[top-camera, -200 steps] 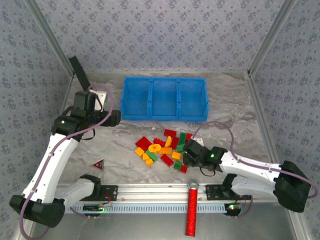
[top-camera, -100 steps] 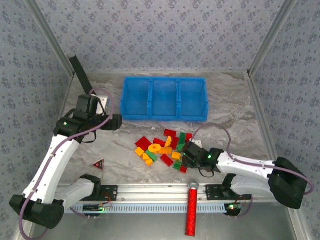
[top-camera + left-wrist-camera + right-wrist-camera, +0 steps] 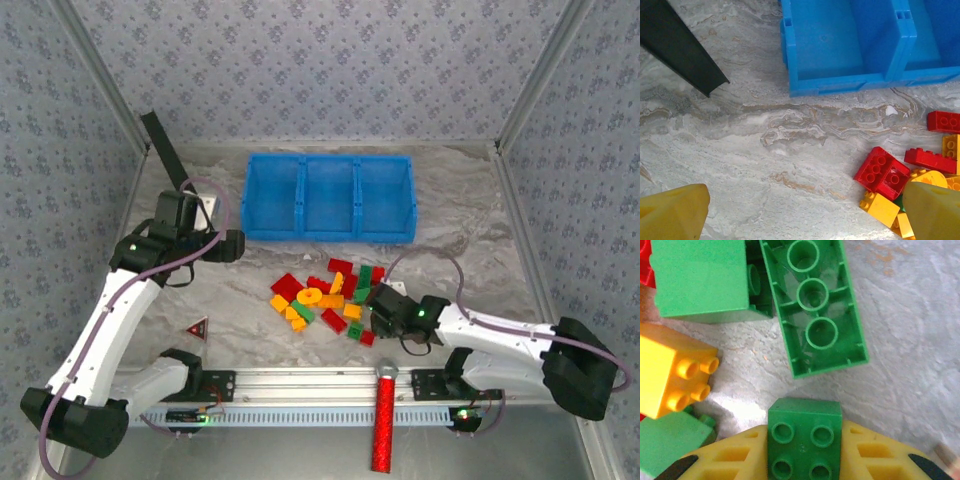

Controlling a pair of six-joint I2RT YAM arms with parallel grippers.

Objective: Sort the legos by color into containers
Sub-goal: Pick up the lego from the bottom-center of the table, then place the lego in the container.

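Sitting clamped inside right gripper (image 3: pixel 804 457), 1 green lego (image 3: pixel 804 427), left gripper (image 3: pixel 805 212) spread apart

We see the legos (image 3: pixel 325 298), red, green and yellow bricks, heaped loosely just in front of the containers (image 3: pixel 328 198), three joined bright blue open-top compartments. Up close, a long green brick (image 3: pixel 815 305) lies underside up near a small green four-stud brick (image 3: pixel 804 437).

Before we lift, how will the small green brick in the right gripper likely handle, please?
The small green brick looks rigid and smooth: unlikely to deform, perhaps slippery. Its flat sides sit within the right gripper, so it probably won't roll.
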